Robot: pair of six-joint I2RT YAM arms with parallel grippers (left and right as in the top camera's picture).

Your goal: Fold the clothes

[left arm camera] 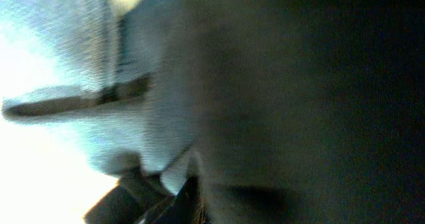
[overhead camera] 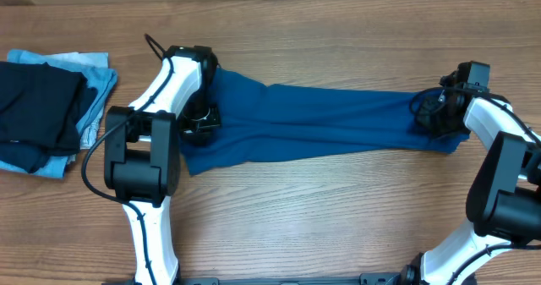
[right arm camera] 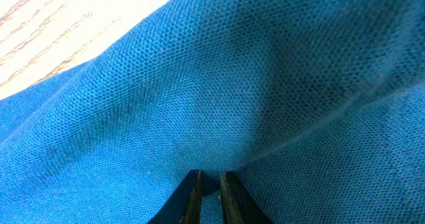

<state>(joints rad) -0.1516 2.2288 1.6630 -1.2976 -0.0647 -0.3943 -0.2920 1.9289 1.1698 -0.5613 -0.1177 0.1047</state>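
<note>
Wood-grain tabletop (overhead camera: 338, 226), light brown, matte. R gripper (right arm camera: 207, 187): two thin dark fingers (right arm camera: 188, 201) nearly together, pinching a fold of the shirt (right arm camera: 219, 98) betw them. Fabric is a deep-blue pique knit w/ a fine pebbly weave and soft creases. Overhead: R arm (overhead camera: 499, 167) is white w/ black joints, comes up from the near-right edge, wrist bent in to the shirt's right end. L gripper (overhead camera: 201, 116), black, sits on the shirt's left end. L arm (overhead camera: 156, 107), white/black, reaches up from the near edge. L wrist view is blurred, cloth right against the lens, so can't tell how far apart the L jaws are or if they hold cloth. Shirt lies as a long narrow band across mid table betw both grippers, wider at left w/ a loose lower corner. Far left: folded black garment (overhead camera: 34, 107) on top of folded pale-blue garment (overhead camera: 100, 80), well apart from the shirt.
</note>
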